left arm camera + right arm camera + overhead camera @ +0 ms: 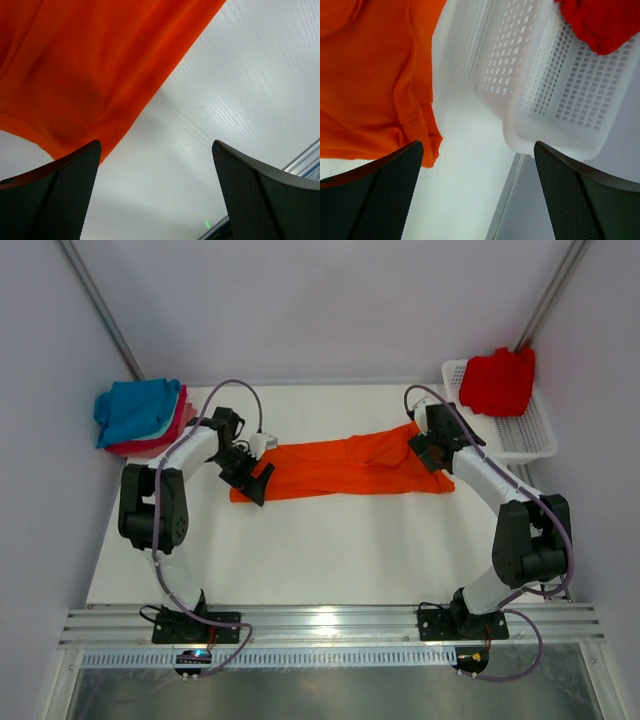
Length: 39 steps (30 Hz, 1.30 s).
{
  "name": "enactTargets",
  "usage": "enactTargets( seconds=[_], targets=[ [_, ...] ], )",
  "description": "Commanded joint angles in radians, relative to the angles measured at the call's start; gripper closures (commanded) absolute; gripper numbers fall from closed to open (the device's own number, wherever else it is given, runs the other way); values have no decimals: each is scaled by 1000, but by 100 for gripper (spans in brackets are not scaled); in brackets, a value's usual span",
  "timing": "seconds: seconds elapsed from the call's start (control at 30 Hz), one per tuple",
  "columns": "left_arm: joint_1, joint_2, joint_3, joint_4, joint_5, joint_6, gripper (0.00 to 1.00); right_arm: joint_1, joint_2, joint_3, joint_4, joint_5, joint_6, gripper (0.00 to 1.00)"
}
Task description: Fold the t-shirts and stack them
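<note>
1. The orange t-shirt lies on the desk as a long band between the two arms, apparently doubled lengthwise.
2. The left end effector hangs at the band's left end, jaws wide and empty. The right end effector is at the right end, equally wide and holding nothing.
3. Risk: a pinch that takes only the top layer (the cloth looks doubled) would pull the fold open.
4. Risk: the white basket, holding a red t-shirt, sits just beside the right arm's fingers — a careless approach could snag its wall.
5. Uneven lifting would skew the next fold — a crooked bundle would sit badly on the folded stack.
</note>
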Motion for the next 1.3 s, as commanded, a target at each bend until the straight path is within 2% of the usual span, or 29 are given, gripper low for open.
enactTargets(
  seconds=[0.0,0.2,0.37,0.7,0.97,1.17,1.27],
  targets=[
    [5,-67,69,-7,2,-24,1,7,-41,92,-50,-60,62,4],
    [5,-65,121,41,40,-94,1,35,18,159,-60,-35,103,5],
    [5,-47,118,93,74,-128,1,44,69,155,-26,-86,116,5],
    [4,102,187,180,83,-179,1,93,244,204,39,-109,117,5],
    [-1,193,236,282,-50,-206,1,102,345,244,60,-54,128,5],
    [-2,260,305,234,-104,-214,1,102,348,215,81,-12,119,5],
    [-2,217,247,229,-116,-206,1,101,341,177,132,57,90,5]
  ],
)
